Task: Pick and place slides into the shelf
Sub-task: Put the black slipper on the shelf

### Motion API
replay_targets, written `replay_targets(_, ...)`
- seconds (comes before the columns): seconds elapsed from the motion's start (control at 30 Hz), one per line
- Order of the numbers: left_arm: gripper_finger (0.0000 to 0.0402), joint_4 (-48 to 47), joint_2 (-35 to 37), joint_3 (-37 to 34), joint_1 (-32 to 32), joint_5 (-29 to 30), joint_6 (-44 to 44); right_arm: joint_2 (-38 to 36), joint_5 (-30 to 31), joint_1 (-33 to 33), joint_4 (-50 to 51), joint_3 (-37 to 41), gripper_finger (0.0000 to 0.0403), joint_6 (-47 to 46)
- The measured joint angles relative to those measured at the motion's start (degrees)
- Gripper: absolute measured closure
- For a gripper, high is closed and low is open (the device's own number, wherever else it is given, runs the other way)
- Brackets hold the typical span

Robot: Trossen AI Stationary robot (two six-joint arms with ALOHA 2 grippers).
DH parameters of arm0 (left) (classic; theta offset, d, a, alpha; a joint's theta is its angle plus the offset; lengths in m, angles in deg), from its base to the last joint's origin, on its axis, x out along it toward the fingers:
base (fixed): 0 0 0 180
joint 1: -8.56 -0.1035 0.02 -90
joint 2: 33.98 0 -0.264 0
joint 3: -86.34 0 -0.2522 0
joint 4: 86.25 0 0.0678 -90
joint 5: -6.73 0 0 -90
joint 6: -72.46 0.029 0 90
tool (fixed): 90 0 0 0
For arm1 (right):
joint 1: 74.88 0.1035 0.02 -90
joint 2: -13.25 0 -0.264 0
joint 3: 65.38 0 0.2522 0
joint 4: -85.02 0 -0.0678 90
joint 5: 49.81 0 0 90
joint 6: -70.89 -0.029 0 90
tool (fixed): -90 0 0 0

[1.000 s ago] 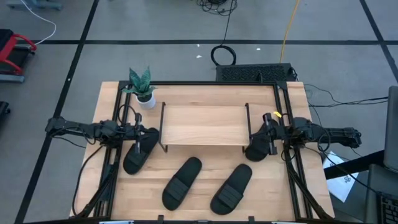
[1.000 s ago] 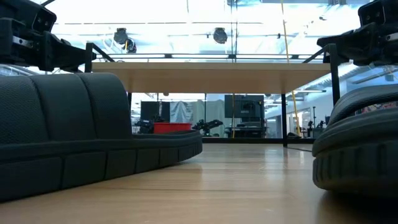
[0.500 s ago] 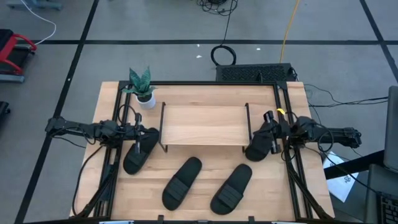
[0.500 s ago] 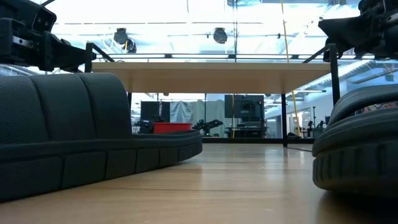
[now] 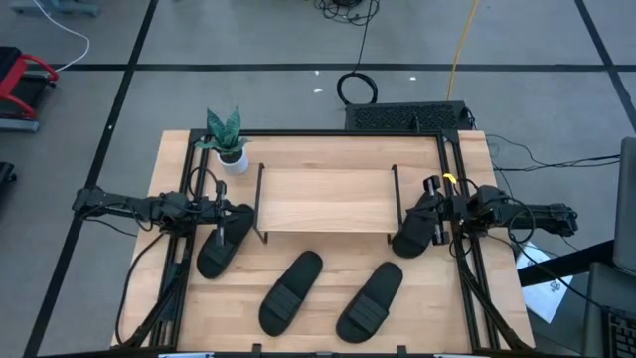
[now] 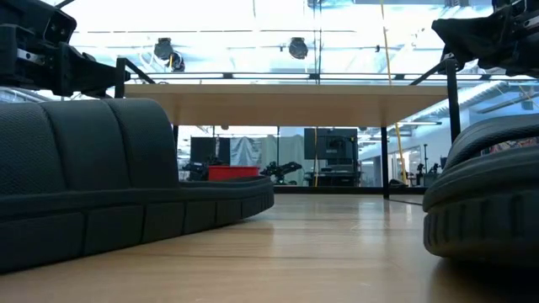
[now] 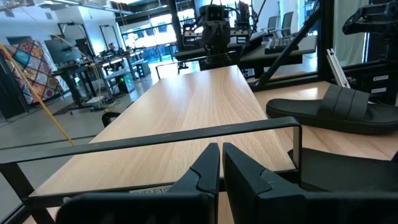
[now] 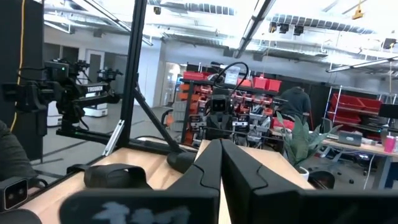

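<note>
Four matte black slides lie on the wooden table (image 5: 328, 338), each a long oval sole with one wide strap. Nearest the front edge, the middle-left slide (image 5: 290, 291) and the middle-right slide (image 5: 370, 300) lie slanted, side by side and apart, with bare wood between and around them. Farther back, the left slide (image 5: 223, 242) lies just off the left end of the shelf (image 5: 326, 199), and the right slide (image 5: 411, 238) lies at its right end. The shelf, a light plank on thin black frames, stands mid-table with its top bare and open space beneath.

The left gripper (image 5: 221, 212) hovers over the left slide with fingers nearly together, holding nothing. The right gripper (image 5: 433, 213) sits above the right slide, fingers pressed together, empty. A potted plant (image 5: 228, 138) stands at the back left corner, behind the shelf's left end.
</note>
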Motion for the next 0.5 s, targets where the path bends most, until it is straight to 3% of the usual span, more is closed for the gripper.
replay_targets(0.5,0.0376,0.0,0.0,0.0,0.0,0.0,0.0,0.0,-0.2,0.0,0.0,0.0,0.0403,1.3)
